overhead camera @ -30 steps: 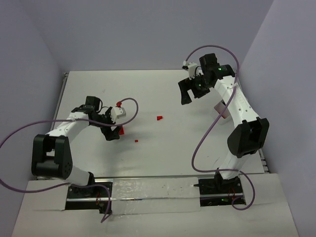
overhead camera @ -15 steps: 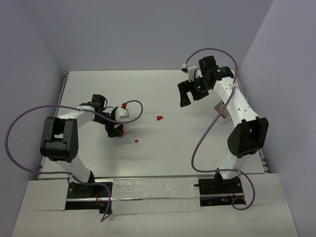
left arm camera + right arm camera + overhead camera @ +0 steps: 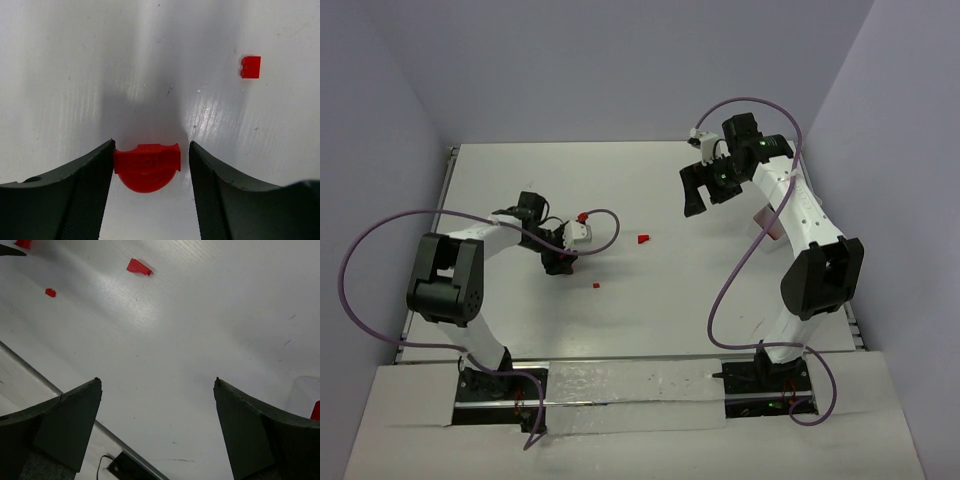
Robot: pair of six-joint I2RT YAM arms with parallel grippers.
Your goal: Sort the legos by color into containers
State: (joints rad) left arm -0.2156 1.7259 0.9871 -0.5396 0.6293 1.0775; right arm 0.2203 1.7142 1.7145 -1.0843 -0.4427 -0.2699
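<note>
Closest to me on the table (image 3: 650, 330) lies a small red lego (image 3: 596, 286), loose. Just beyond it my left hand (image 3: 150, 143) is down at the surface, with its fingers (image 3: 75, 200) on either side of a round-bottomed red lego (image 3: 147, 167). One finger touches the piece and the other stands just apart from it (not a pinch, as far as I can see). Farther out a wedge-shaped red lego (image 3: 642, 239) lies alone. My right hand (image 3: 157, 380) hovers above the table, spread wide and holding nothing. Beside that arm sits a translucent container (image 3: 301, 390) with something red in it.
</note>
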